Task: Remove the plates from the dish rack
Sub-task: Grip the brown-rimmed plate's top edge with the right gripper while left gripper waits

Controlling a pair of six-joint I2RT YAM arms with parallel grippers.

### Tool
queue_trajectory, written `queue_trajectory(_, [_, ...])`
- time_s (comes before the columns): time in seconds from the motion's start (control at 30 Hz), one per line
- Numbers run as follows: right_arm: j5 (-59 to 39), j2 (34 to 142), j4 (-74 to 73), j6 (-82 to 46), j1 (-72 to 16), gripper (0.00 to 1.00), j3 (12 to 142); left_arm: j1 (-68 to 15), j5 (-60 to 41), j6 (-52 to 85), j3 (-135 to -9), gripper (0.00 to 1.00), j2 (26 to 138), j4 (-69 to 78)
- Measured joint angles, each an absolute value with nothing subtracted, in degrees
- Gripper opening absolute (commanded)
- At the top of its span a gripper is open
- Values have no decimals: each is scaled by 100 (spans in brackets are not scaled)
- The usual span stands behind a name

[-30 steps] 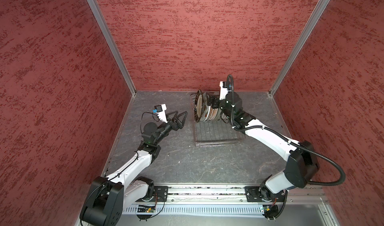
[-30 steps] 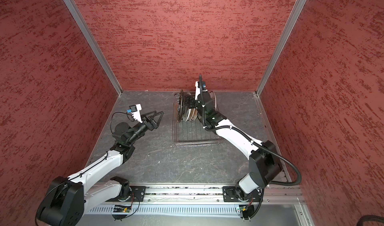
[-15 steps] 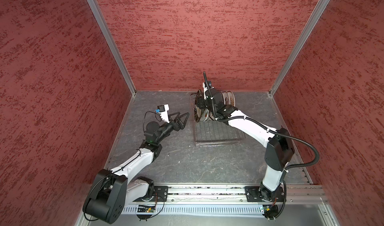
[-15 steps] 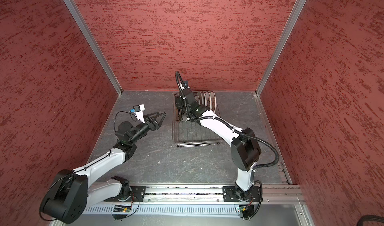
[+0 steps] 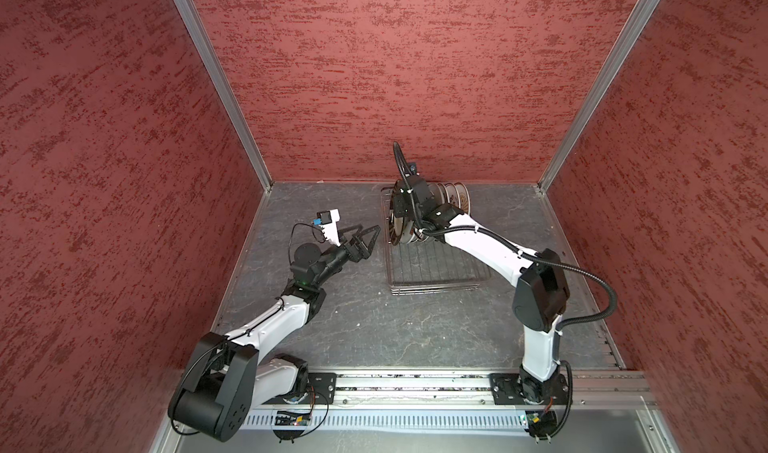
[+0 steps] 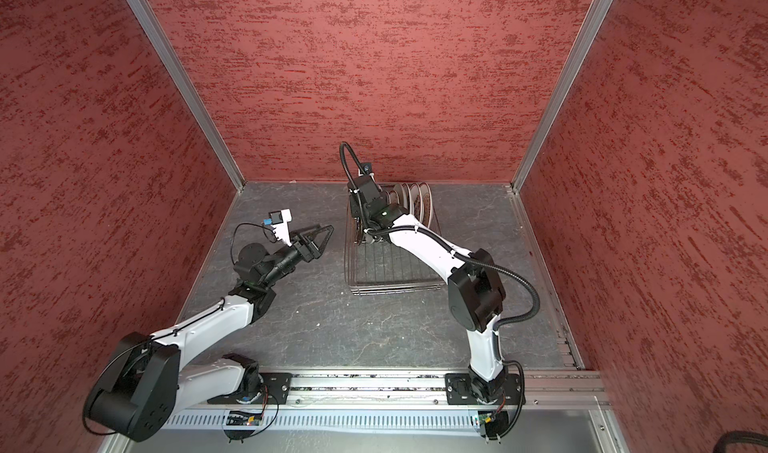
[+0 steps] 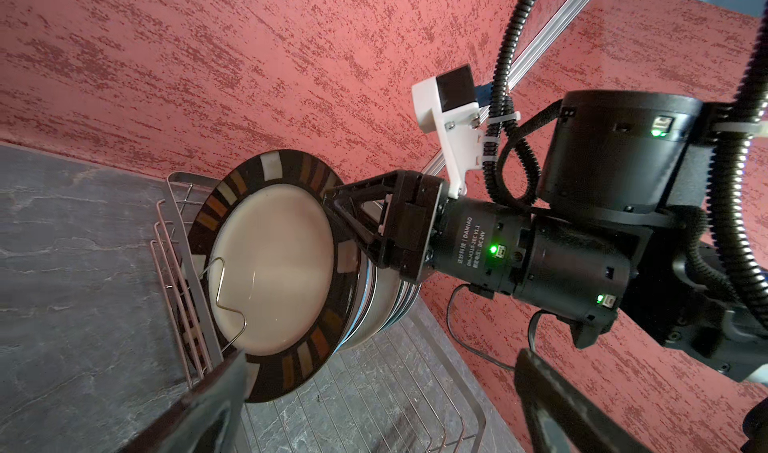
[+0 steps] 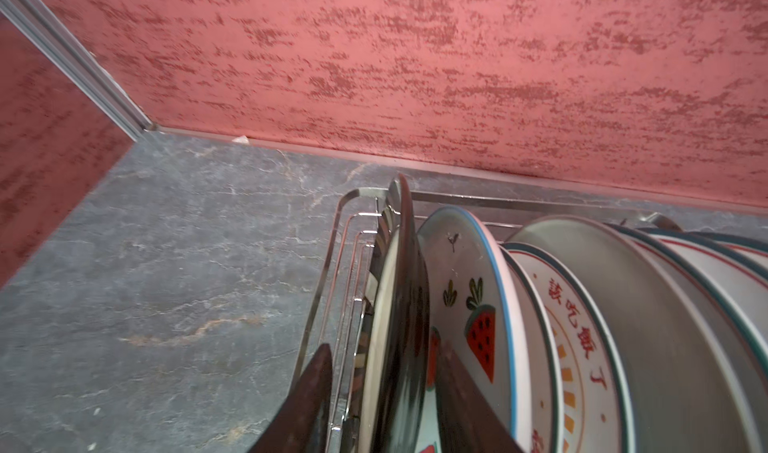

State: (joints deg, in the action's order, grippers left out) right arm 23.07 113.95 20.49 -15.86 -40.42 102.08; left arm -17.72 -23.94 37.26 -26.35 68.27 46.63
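The silver wire dish rack (image 5: 436, 280) (image 6: 395, 284) stands at the back of the floor, with plates on edge at its far end. The leftmost plate, cream with a dark rim of brown blocks (image 7: 270, 264) (image 8: 405, 284), leans at the rack's end wall (image 8: 345, 205). My right gripper (image 8: 386, 347) (image 5: 398, 214) (image 7: 353, 218) straddles its upper rim. One finger is outside it and one is between it and the watermelon plate (image 8: 469, 297). Gaps show, but it is closing. My left gripper (image 5: 370, 231) (image 6: 326, 231) (image 7: 380, 355) hangs open and empty left of the rack.
Behind the watermelon plate stand several more white plates (image 5: 453, 195) (image 6: 417, 203), one with red characters (image 8: 569, 318). The near half of the rack (image 7: 374, 409) holds nothing. The red back wall runs close behind the rack. Grey floor (image 5: 374, 326) lies in front.
My right arm has swung from the right side of the plates to the rack's left end. Its jaws have narrowed around the dark-rimmed plate. The left arm has barely shifted.
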Motion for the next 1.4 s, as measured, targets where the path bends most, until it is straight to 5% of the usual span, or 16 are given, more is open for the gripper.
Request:
queue_trajectory(0.57, [3055, 12357, 3085, -1743, -4075, 25, 11546, -1933, -1933, 3570, -2729, 99, 6827, 4021])
queue_trajectory(1.13, [3861, 12702, 3474, -1570, -4169, 2, 12136, -1962, -1334, 3505, -2729, 99, 6624, 3487])
queue_trajectory(1.4, [4023, 12737, 3452, -1323, -4237, 0, 12189, -1962, -1278, 3507, -2729, 99, 6624, 3439])
